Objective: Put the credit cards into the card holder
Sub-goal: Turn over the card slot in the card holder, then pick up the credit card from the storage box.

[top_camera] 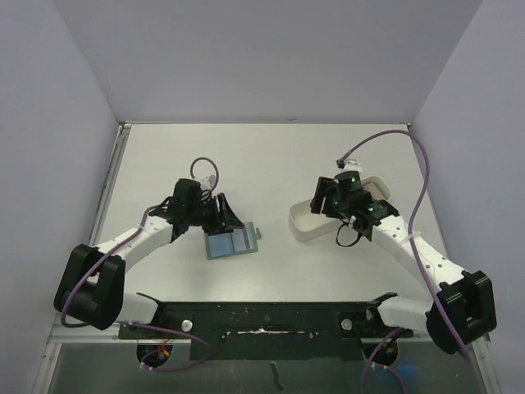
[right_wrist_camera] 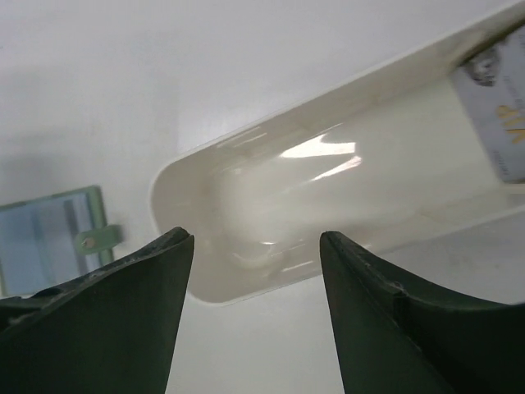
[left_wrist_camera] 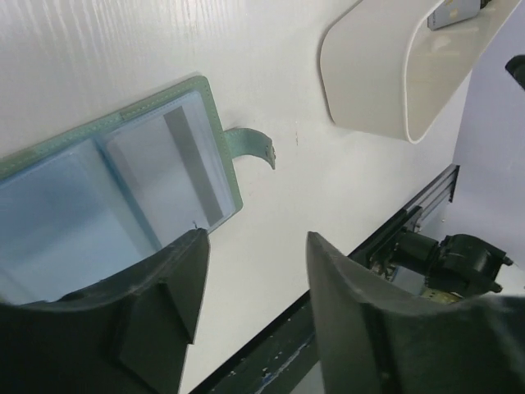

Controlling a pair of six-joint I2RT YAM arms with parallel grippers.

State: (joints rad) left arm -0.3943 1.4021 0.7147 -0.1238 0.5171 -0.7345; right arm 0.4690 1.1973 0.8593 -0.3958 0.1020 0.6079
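- The card holder (top_camera: 231,243) lies open and flat on the desk (top_camera: 271,164), pale blue inside facing up, left of centre and near my left arm.
- Its green edging shows in the left wrist view, and its small strap tab (left_wrist_camera: 254,146) curls off the side that faces the tray.
- The left fingers (top_camera: 220,212) are spread wide with nothing between them. They sit over the edge of the open holder. From the wrist camera one finger overlaps the holder's border, but I cannot tell whether it touches.
- The long white tray (top_camera: 308,223) sits on the right half of the desk, well apart from the holder.
- The right fingers (top_camera: 328,203) hang above the tray, also wide apart and gripping nothing. The wrist view looks down between them at the tray's rounded, bare end.
- One pale, silvery credit card (right_wrist_camera: 500,115) lies flat inside the tray at its other end, partly cut off by the picture edge.
- I cannot make out any further cards.
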